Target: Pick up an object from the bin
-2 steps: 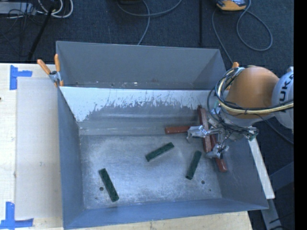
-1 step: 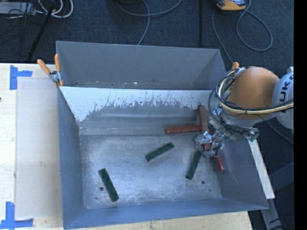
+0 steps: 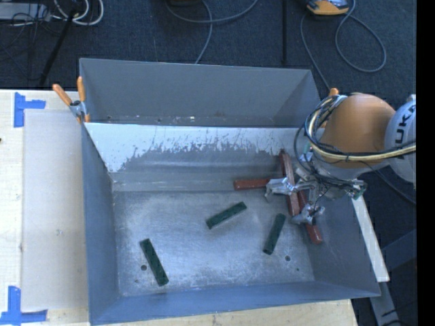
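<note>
My gripper (image 3: pixel 303 194) is low at the right side of the bin, close to the right wall. It sits directly over a long red-brown bar (image 3: pixel 313 233) that runs along that wall, with the bar's near end sticking out below the gripper. A second red-brown bar (image 3: pixel 251 183) lies flat just left of the gripper, pointing at it. A dark green bar (image 3: pixel 274 233) lies slanted on the floor just below and left of the gripper.
Two more dark green bars lie on the bin floor, one (image 3: pixel 226 215) near the middle and one (image 3: pixel 154 262) at the front left. The arm's orange cover and its cables hang over the bin's right rim.
</note>
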Controlling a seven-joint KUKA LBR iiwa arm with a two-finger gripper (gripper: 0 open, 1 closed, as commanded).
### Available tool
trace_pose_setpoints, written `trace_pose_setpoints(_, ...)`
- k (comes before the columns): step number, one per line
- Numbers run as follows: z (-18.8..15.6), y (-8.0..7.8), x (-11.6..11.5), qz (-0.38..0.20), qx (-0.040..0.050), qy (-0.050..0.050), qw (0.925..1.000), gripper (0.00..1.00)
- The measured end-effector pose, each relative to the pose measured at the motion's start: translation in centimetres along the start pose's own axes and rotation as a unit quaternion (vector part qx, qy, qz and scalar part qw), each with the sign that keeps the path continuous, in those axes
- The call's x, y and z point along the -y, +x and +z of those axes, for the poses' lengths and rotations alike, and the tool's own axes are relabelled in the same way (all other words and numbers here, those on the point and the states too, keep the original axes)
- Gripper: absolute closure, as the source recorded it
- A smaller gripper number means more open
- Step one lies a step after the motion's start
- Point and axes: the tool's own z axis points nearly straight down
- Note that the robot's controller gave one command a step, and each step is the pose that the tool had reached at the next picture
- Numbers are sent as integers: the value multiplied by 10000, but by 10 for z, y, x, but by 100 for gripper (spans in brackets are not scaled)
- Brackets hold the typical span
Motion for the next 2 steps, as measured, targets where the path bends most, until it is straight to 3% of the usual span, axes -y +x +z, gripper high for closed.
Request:
trace_pose_setpoints(1,1,3,1,3,-39,-9,10000,100)
trace_pose_setpoints(2,0,0,0,5,0,1,10000,0)
